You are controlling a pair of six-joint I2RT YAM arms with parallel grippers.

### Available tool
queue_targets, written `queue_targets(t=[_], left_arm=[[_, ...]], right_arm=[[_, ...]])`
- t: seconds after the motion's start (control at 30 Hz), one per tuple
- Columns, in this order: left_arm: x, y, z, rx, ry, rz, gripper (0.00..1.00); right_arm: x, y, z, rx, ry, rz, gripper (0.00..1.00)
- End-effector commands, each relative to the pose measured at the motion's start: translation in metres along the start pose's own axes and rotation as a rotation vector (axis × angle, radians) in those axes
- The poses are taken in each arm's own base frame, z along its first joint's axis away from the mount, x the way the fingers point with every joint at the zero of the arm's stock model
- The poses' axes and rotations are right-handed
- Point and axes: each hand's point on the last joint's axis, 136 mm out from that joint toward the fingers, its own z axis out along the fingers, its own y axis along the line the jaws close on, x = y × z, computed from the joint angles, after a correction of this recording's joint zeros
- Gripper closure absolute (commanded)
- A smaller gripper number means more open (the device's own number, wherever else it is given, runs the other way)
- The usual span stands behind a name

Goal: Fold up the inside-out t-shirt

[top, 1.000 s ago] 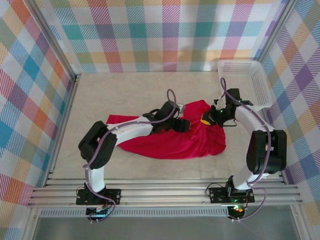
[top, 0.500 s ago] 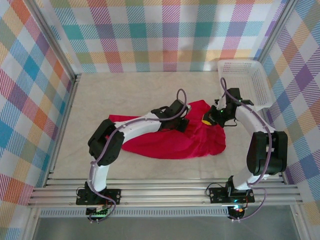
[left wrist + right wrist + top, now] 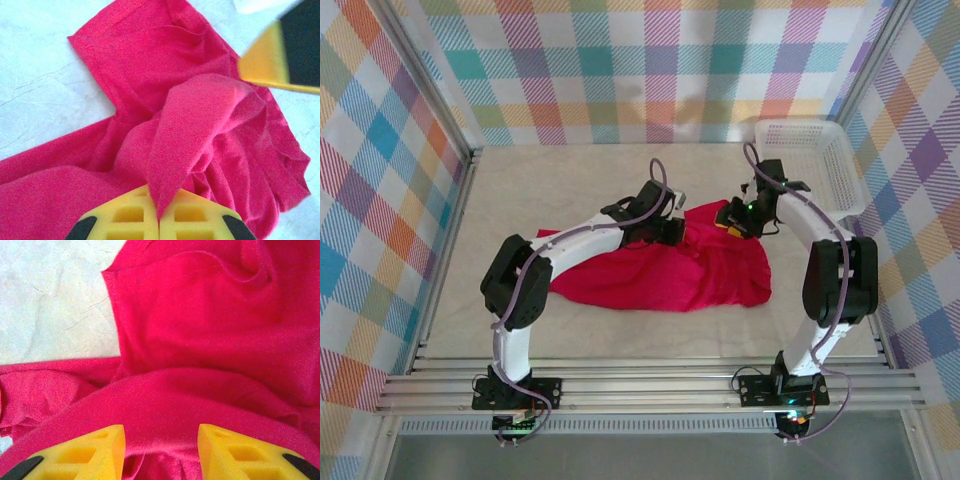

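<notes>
The inside-out t-shirt (image 3: 660,280) lies spread and creased across the middle of the table (image 3: 570,180), about as close to the right edge as to the left. At the shirt's far edge, the left gripper (image 3: 672,230) is closed and pinches a raised fold of red fabric between its fingers (image 3: 125,220). Just beside it on the right, the right gripper (image 3: 730,222) sits over the shirt with its fingers (image 3: 100,445) parted, gripping nothing. A white mesh basket (image 3: 798,123) stands in the far right corner.

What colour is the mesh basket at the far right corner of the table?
White; the basket shows best in the top external view.
</notes>
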Motion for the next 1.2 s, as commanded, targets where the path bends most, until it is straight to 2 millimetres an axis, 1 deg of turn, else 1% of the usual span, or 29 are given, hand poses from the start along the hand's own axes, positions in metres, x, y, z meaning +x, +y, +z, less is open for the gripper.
queue_targets(t=[0.0, 0.07, 0.17, 0.23, 0.3, 0.33, 0.4, 0.47, 0.5, 0.53, 0.57, 0.7, 0.77, 0.8, 0.83, 0.9, 0.97, 1.07, 1.17], left_arm=[[0.001, -0.002, 0.007, 0.058, 0.003, -0.057, 1.00], [0.003, 0.001, 0.007, 0.063, 0.007, -0.069, 1.00], [0.004, 0.002, 0.007, 0.064, 0.008, -0.077, 1.00], [0.005, 0.003, 0.008, 0.064, 0.010, -0.086, 1.00], [0.007, 0.003, 0.009, 0.064, 0.014, -0.092, 1.00], [0.007, 0.003, 0.009, 0.065, 0.015, -0.095, 1.00], [0.008, 0.003, 0.008, 0.064, 0.014, -0.099, 1.00], [0.008, 0.004, 0.007, 0.063, 0.012, -0.101, 1.00], [0.008, 0.003, 0.006, 0.064, 0.010, -0.102, 1.00], [0.009, 0.003, 0.006, 0.064, 0.011, -0.101, 1.00], [0.009, 0.004, 0.005, 0.061, 0.011, -0.101, 1.00], [0.008, 0.005, 0.003, 0.061, 0.009, -0.108, 1.00], [0.007, 0.006, 0.001, 0.065, 0.007, -0.114, 1.00], [0.007, 0.006, 0.000, 0.069, 0.006, -0.116, 1.00], [0.007, 0.006, -0.002, 0.070, 0.006, -0.117, 1.00], [0.006, 0.008, -0.005, 0.065, 0.002, -0.117, 1.00], [0.003, 0.013, -0.008, 0.053, -0.004, -0.118, 1.00], [-0.002, 0.029, -0.012, 0.021, -0.014, -0.132, 1.00], [-0.010, 0.053, -0.014, -0.008, -0.019, -0.164, 1.00]], right_arm=[[0.022, 0.014, -0.022, -0.036, -0.023, -0.014, 0.60], [0.032, 0.025, -0.024, -0.112, -0.031, 0.006, 0.66], [0.043, 0.040, -0.014, -0.200, -0.024, 0.041, 0.73], [0.050, 0.051, -0.001, -0.241, -0.008, 0.054, 0.76], [0.054, 0.058, 0.014, -0.247, 0.018, 0.059, 0.76], [0.053, 0.060, 0.022, -0.243, 0.028, 0.061, 0.74], [0.049, 0.060, 0.034, -0.222, 0.028, 0.067, 0.64], [0.043, 0.061, 0.045, -0.218, 0.016, 0.084, 0.62], [0.039, 0.059, 0.050, -0.213, 0.009, 0.099, 0.60], [0.035, 0.058, 0.054, -0.204, -0.001, 0.110, 0.55], [0.033, 0.057, 0.057, -0.194, -0.007, 0.122, 0.54], [0.017, 0.051, 0.066, -0.157, -0.065, 0.144, 0.55], [0.009, 0.051, 0.067, -0.141, -0.092, 0.130, 0.61], [0.004, 0.053, 0.066, -0.141, -0.099, 0.124, 0.69], [0.002, 0.056, 0.065, -0.144, -0.100, 0.116, 0.81], [-0.002, 0.065, 0.058, -0.155, -0.092, 0.094, 0.99], [0.000, 0.071, 0.045, -0.152, -0.077, 0.065, 1.00], [0.012, 0.081, 0.012, -0.158, -0.038, 0.002, 1.00], [0.027, 0.094, -0.044, -0.210, -0.028, -0.062, 1.00]])
